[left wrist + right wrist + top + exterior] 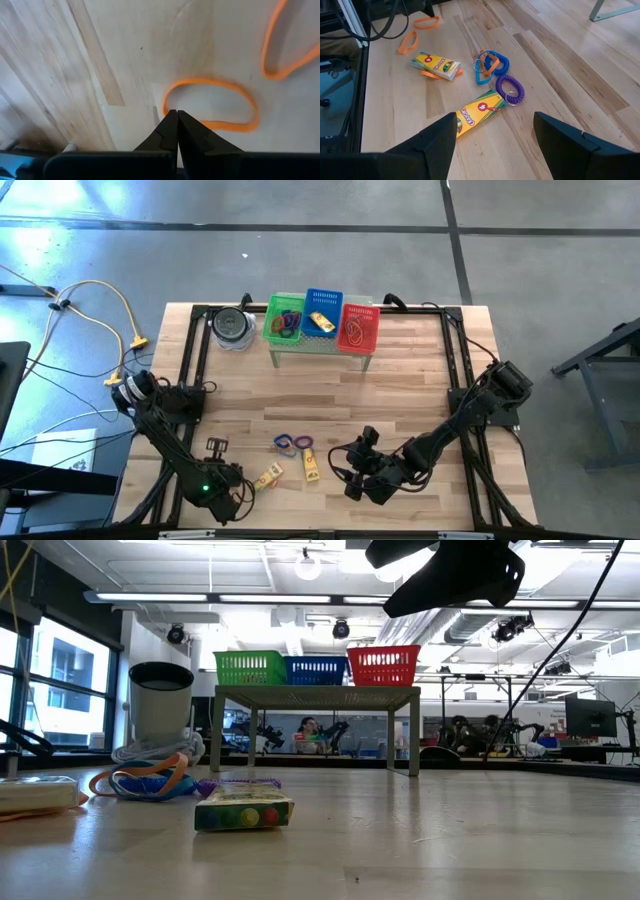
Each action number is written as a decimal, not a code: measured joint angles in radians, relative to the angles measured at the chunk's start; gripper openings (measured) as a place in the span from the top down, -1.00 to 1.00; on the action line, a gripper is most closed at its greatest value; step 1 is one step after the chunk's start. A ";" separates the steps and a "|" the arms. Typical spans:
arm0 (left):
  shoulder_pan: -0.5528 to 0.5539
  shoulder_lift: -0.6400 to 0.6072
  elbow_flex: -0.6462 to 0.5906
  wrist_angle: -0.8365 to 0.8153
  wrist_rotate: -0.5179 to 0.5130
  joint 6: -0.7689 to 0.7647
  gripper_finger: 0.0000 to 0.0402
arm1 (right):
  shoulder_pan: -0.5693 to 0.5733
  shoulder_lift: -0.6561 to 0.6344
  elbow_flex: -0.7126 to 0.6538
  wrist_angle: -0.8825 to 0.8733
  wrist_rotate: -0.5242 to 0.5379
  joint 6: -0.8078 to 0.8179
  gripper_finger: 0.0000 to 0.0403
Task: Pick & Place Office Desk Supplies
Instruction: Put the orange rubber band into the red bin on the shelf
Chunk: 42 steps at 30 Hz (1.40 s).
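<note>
Closest to the low camera is a small yellow cardboard crayon box (244,812) lying flat near the front edge of the wooden table (420,370), with loads of bare wood around it. There are two of those boxes; the second yellow box (435,65) lies on an orange band. Beside them sit a purple coiled loop (510,90) and a blue coiled loop (492,62), touching, plus two thin orange rubber bands (210,102) at the left front corner. The left gripper (173,116) is pinched fully closed, empty, tips right by one band. The right gripper (495,137) hangs spread wide, holding nothing, above the table near the boxes.
</note>
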State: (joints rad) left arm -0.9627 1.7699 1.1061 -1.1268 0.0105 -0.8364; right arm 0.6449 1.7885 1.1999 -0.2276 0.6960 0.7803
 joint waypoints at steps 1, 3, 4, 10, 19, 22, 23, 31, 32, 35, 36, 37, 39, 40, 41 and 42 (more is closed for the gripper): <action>0.000 0.000 0.001 -0.001 0.000 0.000 1.00 | 0.000 0.000 0.000 0.000 0.000 0.000 -0.25; 0.000 0.000 0.009 -0.005 -0.002 -0.002 1.00 | 0.000 0.000 0.000 0.002 0.000 0.000 -0.25; 0.000 0.000 0.017 -0.013 -0.003 -0.003 1.00 | 0.000 0.000 0.000 0.005 0.000 0.000 -0.25; 0.002 -0.001 0.076 -0.079 -0.047 -0.006 1.00 | 0.001 0.000 0.000 0.020 0.000 0.000 -0.25; 0.029 -0.002 0.156 -0.176 -0.143 -0.002 1.00 | 0.001 0.000 0.000 0.039 -0.041 -0.051 -0.25; 0.042 -0.002 0.174 -0.194 -0.168 0.009 1.00 | 0.001 0.000 0.000 0.039 -0.047 -0.051 -0.25; 0.046 -0.002 0.180 -0.197 -0.181 0.010 1.00 | 0.001 0.000 0.000 0.039 -0.047 -0.051 -0.25; 0.060 -0.002 0.230 -0.239 -0.235 0.025 1.00 | 0.001 0.000 0.000 0.039 -0.047 -0.051 -0.25; 0.060 -0.002 0.234 -0.240 -0.235 0.025 1.00 | 0.001 0.000 0.000 0.039 -0.047 -0.052 -0.25; 0.060 -0.002 0.243 -0.236 -0.177 0.035 1.00 | 0.001 0.000 0.000 0.039 -0.046 -0.051 -0.25; 0.060 -0.002 0.243 -0.233 -0.153 0.029 1.00 | 0.001 0.000 0.000 0.039 -0.046 -0.051 -0.25; 0.059 -0.002 0.243 -0.229 -0.125 0.015 1.00 | 0.001 0.000 0.000 0.039 -0.046 -0.051 -0.25; 0.058 -0.002 0.243 -0.215 -0.088 -0.011 1.00 | 0.001 0.000 0.000 0.039 -0.045 -0.052 -0.25; 0.058 -0.002 0.243 -0.213 -0.072 -0.024 1.00 | 0.001 0.000 0.000 0.039 -0.045 -0.051 -0.25; 0.058 -0.002 0.243 -0.206 -0.068 -0.038 1.00 | 0.001 0.000 0.000 0.039 -0.045 -0.051 -0.25; 0.058 -0.002 0.243 -0.197 -0.070 -0.052 1.00 | 0.001 0.000 0.000 0.039 -0.045 -0.051 -0.25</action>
State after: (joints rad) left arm -0.9047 1.7679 1.3487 -1.3241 -0.0600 -0.8880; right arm 0.6460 1.7885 1.1995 -0.1890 0.6514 0.7288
